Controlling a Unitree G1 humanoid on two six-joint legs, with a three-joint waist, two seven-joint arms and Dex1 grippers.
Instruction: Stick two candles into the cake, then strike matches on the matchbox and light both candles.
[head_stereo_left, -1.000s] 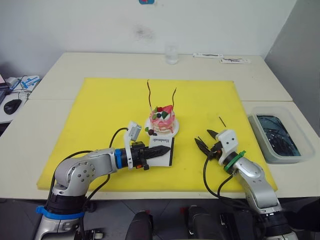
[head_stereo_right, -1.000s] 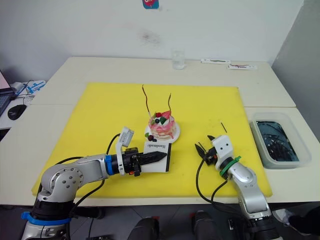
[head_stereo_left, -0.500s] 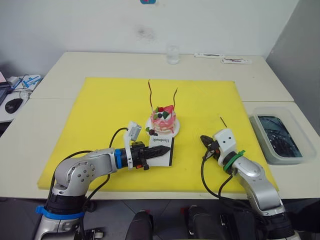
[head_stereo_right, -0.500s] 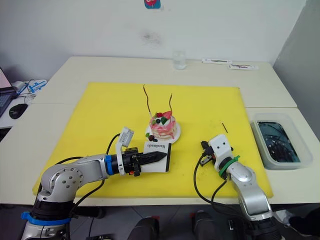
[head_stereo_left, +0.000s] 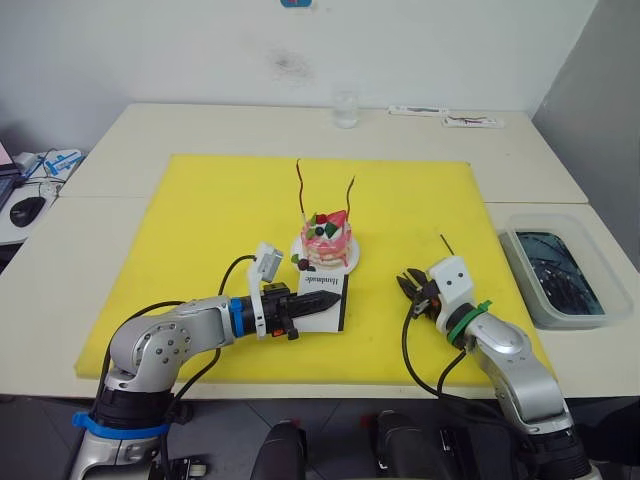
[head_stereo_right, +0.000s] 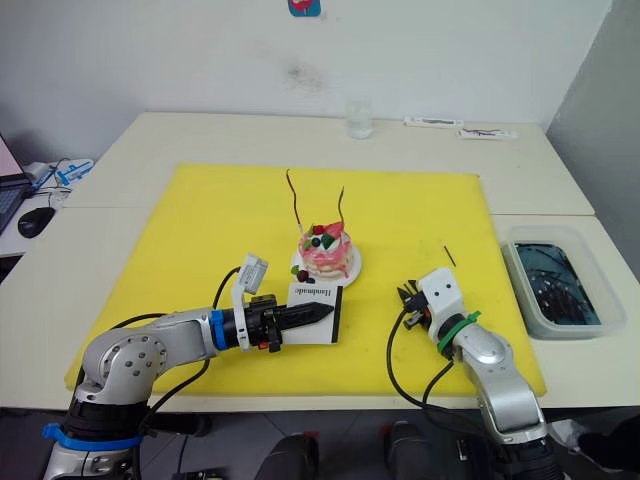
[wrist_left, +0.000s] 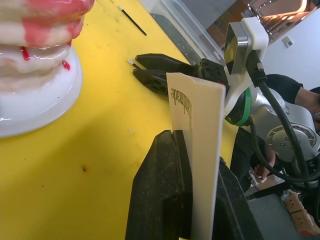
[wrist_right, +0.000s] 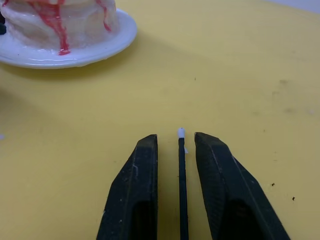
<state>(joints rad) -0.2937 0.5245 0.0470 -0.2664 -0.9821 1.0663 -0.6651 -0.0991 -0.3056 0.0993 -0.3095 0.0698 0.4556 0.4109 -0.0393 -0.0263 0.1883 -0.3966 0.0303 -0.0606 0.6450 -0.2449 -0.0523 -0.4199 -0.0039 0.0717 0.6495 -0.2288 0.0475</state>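
- Picking up a match (wrist_right: 181, 185) is the step in hand — both candles (head_stereo_left: 300, 190) already stand in the cake (head_stereo_left: 326, 240).
- Right gripper (wrist_right: 176, 145): fingers slightly spread, straddling the match on the yellow mat (head_stereo_left: 200, 220), not yet pinching it.
- Left gripper (wrist_left: 192, 165): fingers clamped on the matchbox (wrist_left: 200, 130), just beside the cake.
- Next, I judge: close on the match, lift it — then strike it along the box's edge.
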